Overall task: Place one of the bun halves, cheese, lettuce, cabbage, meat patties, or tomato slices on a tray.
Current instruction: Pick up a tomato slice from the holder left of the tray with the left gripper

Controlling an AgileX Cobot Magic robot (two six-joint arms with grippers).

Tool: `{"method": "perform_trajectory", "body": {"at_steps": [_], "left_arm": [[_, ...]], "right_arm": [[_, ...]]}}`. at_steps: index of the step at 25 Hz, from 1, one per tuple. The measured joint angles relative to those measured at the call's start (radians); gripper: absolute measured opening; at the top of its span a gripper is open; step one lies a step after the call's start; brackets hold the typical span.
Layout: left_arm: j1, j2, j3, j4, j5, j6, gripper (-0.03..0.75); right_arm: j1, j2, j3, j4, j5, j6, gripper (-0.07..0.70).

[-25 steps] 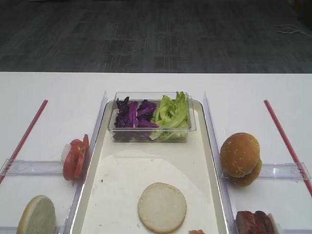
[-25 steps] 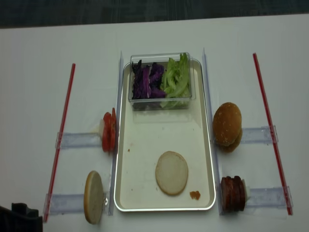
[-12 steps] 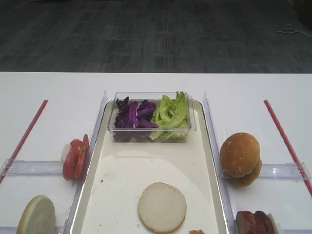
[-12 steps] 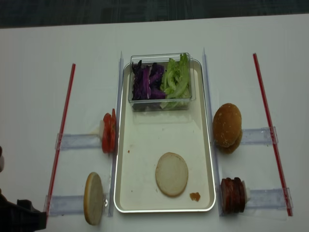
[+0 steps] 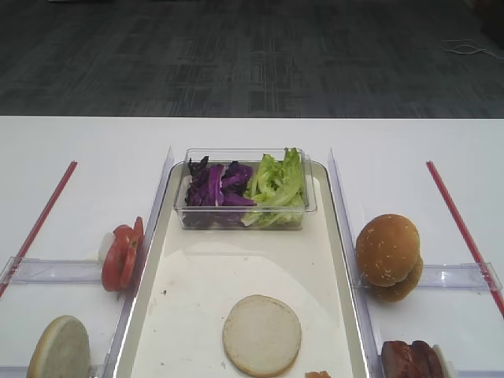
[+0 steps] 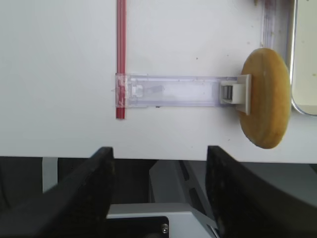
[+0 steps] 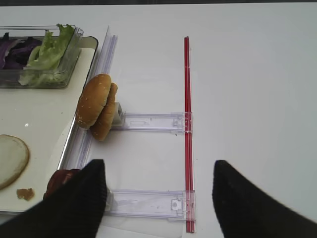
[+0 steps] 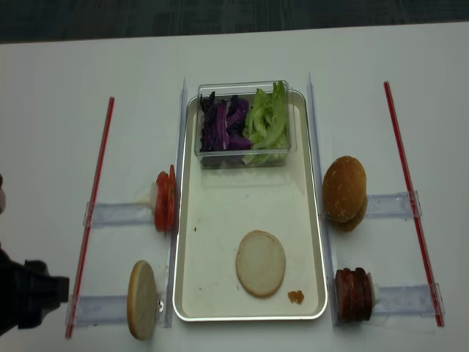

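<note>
A flat pale bun half (image 5: 261, 335) (image 8: 260, 262) lies on the off-white tray (image 8: 242, 198). Another bun half (image 6: 265, 96) (image 8: 142, 299) stands on edge left of the tray. Just short of it my left gripper (image 6: 158, 163) hangs open and empty over the table's front edge. Tomato slices (image 8: 165, 202) stand further back on the left. On the right are domed sesame buns (image 7: 96, 106) and meat patties (image 8: 353, 295). My right gripper (image 7: 158, 183) is open and empty, raised away from the patties. Cabbage (image 8: 223, 125) and lettuce (image 8: 267, 121) fill a clear box. Cheese is out of view.
Clear plastic holder rails (image 8: 117, 214) (image 7: 148, 120) jut out from both long sides of the tray. A red strip (image 8: 95, 198) runs along the left and another red strip (image 7: 187, 124) along the right. A small orange crumb (image 8: 295, 296) lies on the tray.
My left arm has come further into the lower-left corner of the overhead view, moving forward and right. The food and the tray have not moved.
</note>
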State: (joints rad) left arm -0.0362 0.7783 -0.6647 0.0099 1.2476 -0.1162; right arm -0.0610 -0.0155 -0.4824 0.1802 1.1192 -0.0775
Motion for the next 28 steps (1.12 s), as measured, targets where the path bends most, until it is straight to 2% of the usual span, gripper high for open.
{"method": "perform_trajectory", "body": {"at_steps": [14, 28], "left_arm": [[0.0, 0.251, -0.112, 0.0, -0.015, 0.032, 0.42], [-0.004, 0.409, -0.136, 0.002, -0.12, 0.048, 0.42]], "right_arm": [[0.0, 0.0, 0.0, 0.0, 0.0, 0.0, 0.468], [0.0, 0.0, 0.0, 0.0, 0.002, 0.0, 0.468]]}}
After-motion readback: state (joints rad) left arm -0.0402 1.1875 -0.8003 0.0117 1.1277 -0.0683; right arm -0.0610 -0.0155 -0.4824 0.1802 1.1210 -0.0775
